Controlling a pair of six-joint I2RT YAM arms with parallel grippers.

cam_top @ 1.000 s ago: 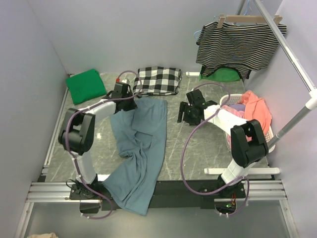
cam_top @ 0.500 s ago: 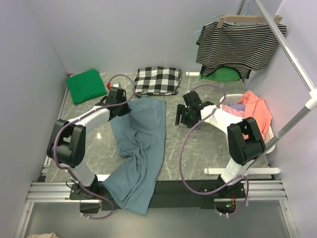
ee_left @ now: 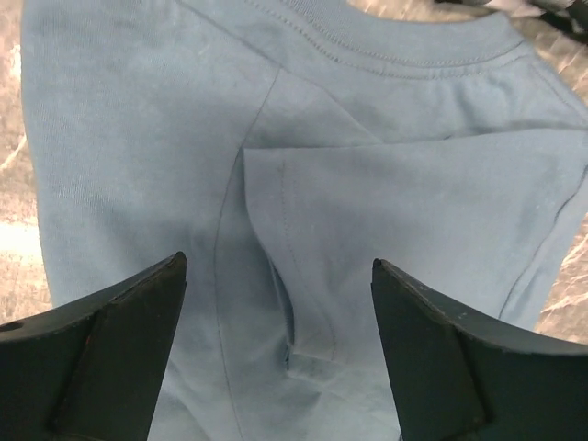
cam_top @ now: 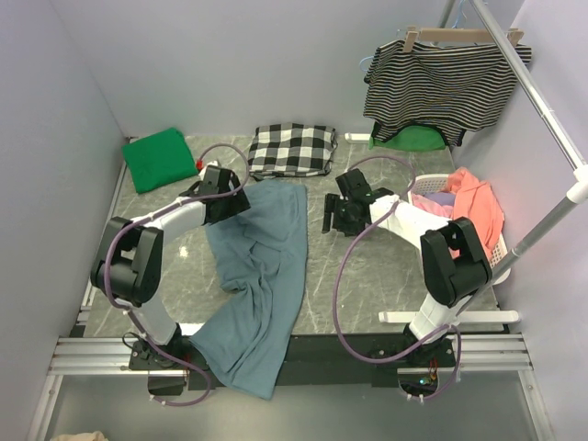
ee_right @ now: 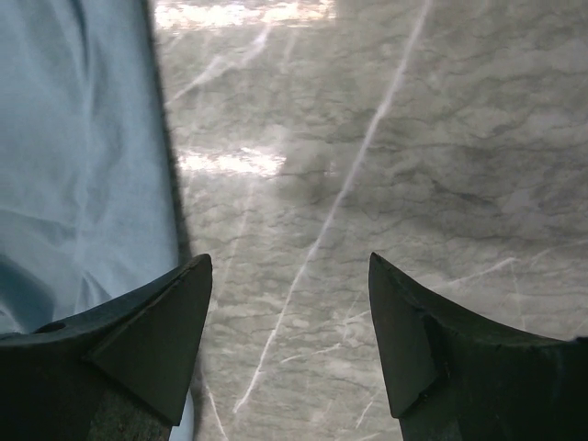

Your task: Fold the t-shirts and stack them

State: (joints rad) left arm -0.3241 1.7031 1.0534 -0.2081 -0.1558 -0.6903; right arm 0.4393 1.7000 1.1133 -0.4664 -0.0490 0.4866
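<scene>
The slate-blue t-shirt (cam_top: pixel 262 276) lies in a long, rumpled strip down the table, and its lower end hangs over the near edge. My left gripper (cam_top: pixel 237 200) hovers over its upper left corner. In the left wrist view the left gripper (ee_left: pixel 277 260) is open, with a folded sleeve and the collar (ee_left: pixel 413 57) of the shirt (ee_left: pixel 395 184) below it and nothing held. My right gripper (cam_top: pixel 333 219) is open over bare marble just right of the shirt; in its own view the right gripper (ee_right: pixel 288 258) has the shirt's edge (ee_right: pixel 83 138) at its left. A folded green t-shirt (cam_top: pixel 158 158) sits at the far left.
A black-and-white checked cloth (cam_top: pixel 294 149) lies folded at the far middle. A striped top (cam_top: pixel 446 83) hangs from a hanger on the rail (cam_top: pixel 542 101), with something green (cam_top: pixel 418 140) below it. A white basket (cam_top: pixel 501 248) of pink and orange clothes stands at the right.
My left gripper has opened and let go of the blue shirt's upper left corner after drawing it slightly left and nearer. My right gripper has shifted a little left, still open.
</scene>
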